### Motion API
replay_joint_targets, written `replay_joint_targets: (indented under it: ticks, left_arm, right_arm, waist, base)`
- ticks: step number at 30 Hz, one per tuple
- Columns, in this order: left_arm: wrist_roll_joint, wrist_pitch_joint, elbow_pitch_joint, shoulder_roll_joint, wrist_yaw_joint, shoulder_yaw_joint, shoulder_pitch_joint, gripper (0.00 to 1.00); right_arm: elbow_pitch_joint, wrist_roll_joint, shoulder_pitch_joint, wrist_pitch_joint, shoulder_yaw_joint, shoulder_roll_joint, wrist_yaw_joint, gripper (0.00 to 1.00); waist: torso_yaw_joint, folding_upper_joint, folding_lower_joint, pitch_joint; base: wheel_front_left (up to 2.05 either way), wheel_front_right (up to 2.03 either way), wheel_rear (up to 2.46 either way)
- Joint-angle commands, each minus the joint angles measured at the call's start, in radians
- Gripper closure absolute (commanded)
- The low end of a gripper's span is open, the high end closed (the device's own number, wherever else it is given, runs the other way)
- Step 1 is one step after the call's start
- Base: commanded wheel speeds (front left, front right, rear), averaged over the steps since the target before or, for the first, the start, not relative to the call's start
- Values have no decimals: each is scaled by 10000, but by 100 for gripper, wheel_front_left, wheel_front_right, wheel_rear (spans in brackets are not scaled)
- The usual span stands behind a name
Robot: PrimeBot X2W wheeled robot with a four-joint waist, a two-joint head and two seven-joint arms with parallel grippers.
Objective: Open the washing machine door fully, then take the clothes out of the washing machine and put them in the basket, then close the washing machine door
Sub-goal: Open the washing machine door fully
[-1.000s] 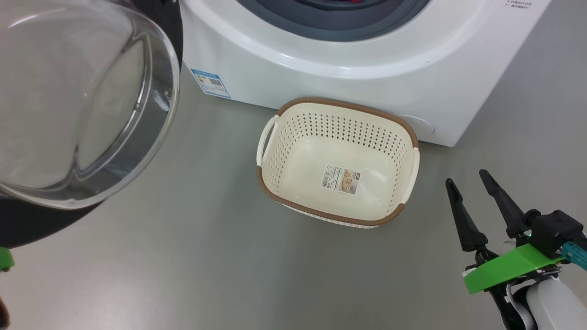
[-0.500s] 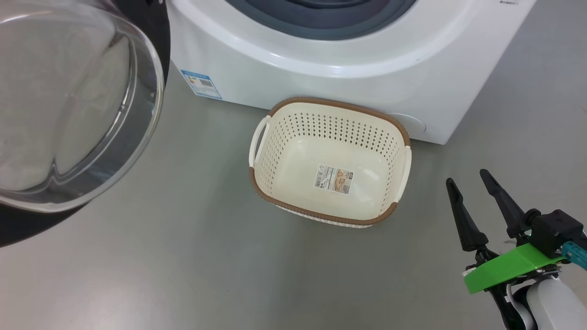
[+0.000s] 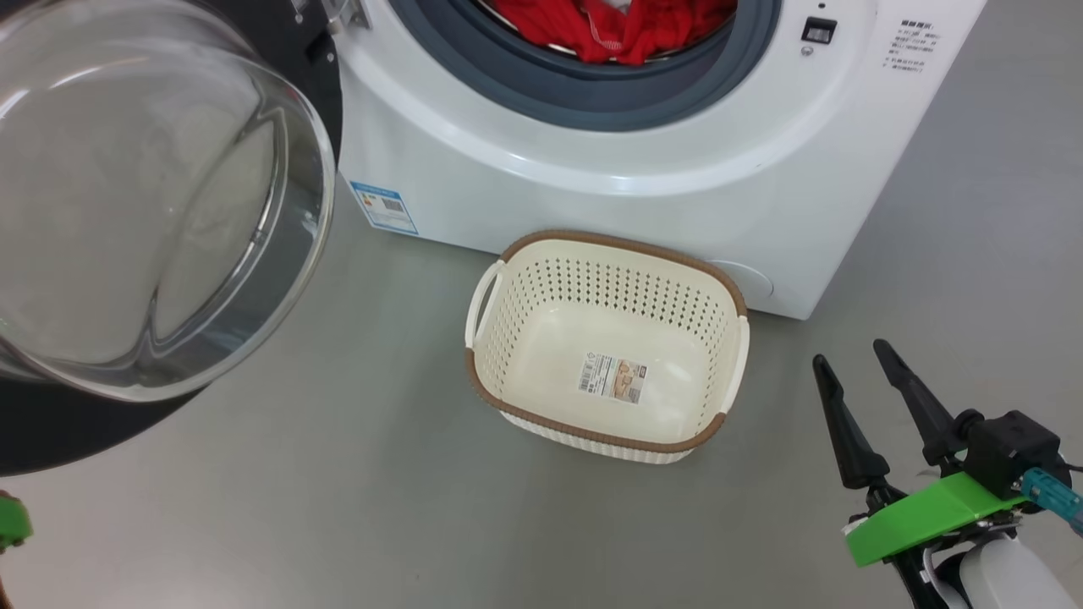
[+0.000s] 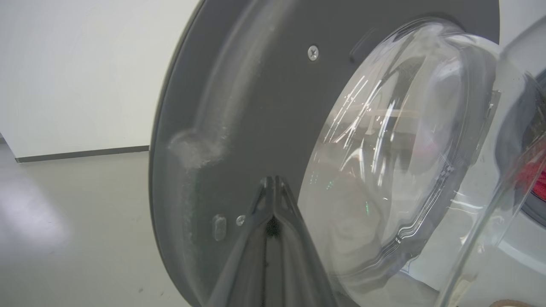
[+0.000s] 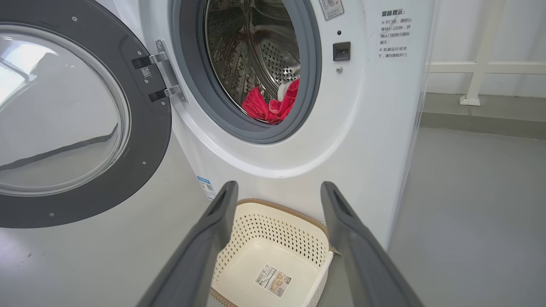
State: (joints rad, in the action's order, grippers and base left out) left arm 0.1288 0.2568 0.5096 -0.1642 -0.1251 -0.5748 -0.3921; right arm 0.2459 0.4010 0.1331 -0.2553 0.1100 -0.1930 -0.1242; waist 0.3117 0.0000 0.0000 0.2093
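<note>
On the grey floor [image 3: 338, 507], the washing machine door [image 5: 64, 115] stands swung wide to the left, its glass bulge facing the robot; being round, it has no long axis. The left gripper [image 4: 271, 181], jaws together, points at its dark ring. Opening looks done. Next, the right gripper [image 3: 849, 353], jaws apart, must reach the clothes [image 3: 626, 25] inside the washing machine [image 3: 592, 186], above the basket [image 3: 622, 245].

There was one washing machine [image 3: 592, 194], with one round door [image 5: 147, 140] hung at its left on two metal hinges [image 5: 164, 57] and one blue label [image 3: 385, 205] low on its front. One basket [image 3: 622, 245] stood just near it, with two white handles [image 3: 481, 298] and one sticker [image 3: 612, 378] on its bottom. One heap of red clothes [image 3: 626, 25] lay inside the machine; how many garments it held could not be counted.
</note>
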Motion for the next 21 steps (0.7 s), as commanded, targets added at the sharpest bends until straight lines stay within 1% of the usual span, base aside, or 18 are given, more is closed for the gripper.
replay_joint_targets:
  ticks: [1, 2, 3, 4, 6, 7, 8, 9, 11, 12, 17, 21]
  left_arm:
    - [125, 49, -440, -421, -53, -57, 247, 100]
    - [199, 49, -566, -387, -53, 45, 377, 98]
    - [243, 49, -701, -339, -54, 104, 505, 88]
    - [243, 49, -701, -339, -54, 104, 505, 88]
    - [304, 49, -986, -177, -54, 318, 765, 76]
    - [307, 49, -1137, -93, -54, 412, 894, 60]
    - [314, 49, -1293, 6, -54, 473, 1022, 54]
    - [310, 49, -1447, 99, -54, 579, 1159, 42]
    - [326, 49, -1719, 268, -54, 798, 1425, 3]
    - [328, 49, -1853, 346, -54, 898, 1550, 0]
    - [506, 49, -2626, 643, -55, 1632, 2293, 0]
    - [639, 49, -3155, 741, -55, 2273, 2774, 0]
  right_arm:
    - [-205, 11, -86, -65, 205, -30, -65, 0]
    - [-198, 18, -128, -65, 201, -10, -65, 0]
    - [-202, 25, -159, -65, 196, 7, -65, 0]
    - [-202, 25, -159, -65, 196, 7, -65, 0]
    - [-202, 38, -220, -65, 188, 39, -65, 0]
    - [-205, 44, -247, -65, 182, 55, -65, 0]
    - [-203, 52, -283, -65, 184, 76, -65, 0]
    - [-214, 64, -322, -65, 174, 97, -65, 0]
    - [-234, 83, -398, -65, 135, 135, -65, 0]
    - [-248, 89, -432, -65, 94, 147, -65, 0]
    - [-295, 98, -580, -65, -104, 240, -65, 0]
    - [-374, 96, -627, -65, -279, 267, -65, 0]
  waist:
    - [29, 0, 0, -244]
    - [32, 0, 0, -310]
    - [32, 0, 0, -346]
    - [32, 0, 0, -346]
    - [32, 0, 0, -442]
    - [27, 0, 0, -490]
    - [14, 0, 0, -553]
    - [1, 0, 0, -585]
    - [-35, 0, 0, -674]
    - [-56, 0, 0, -696]
    - [-316, 0, 0, -891]
    - [-600, 0, 0, -920]
  base:
    - [0, 0, 0]
    - [0, 0, 0]
    - [0, 0, 0]
    - [0, 0, 0]
    - [0, 0, 0]
    - [0, 0, 0]
    - [0, 0, 0]
    - [0, 0, 0]
    - [0, 0, 0]
    - [0, 0, 0]
    - [0, 0, 0]
    - [0, 0, 0]
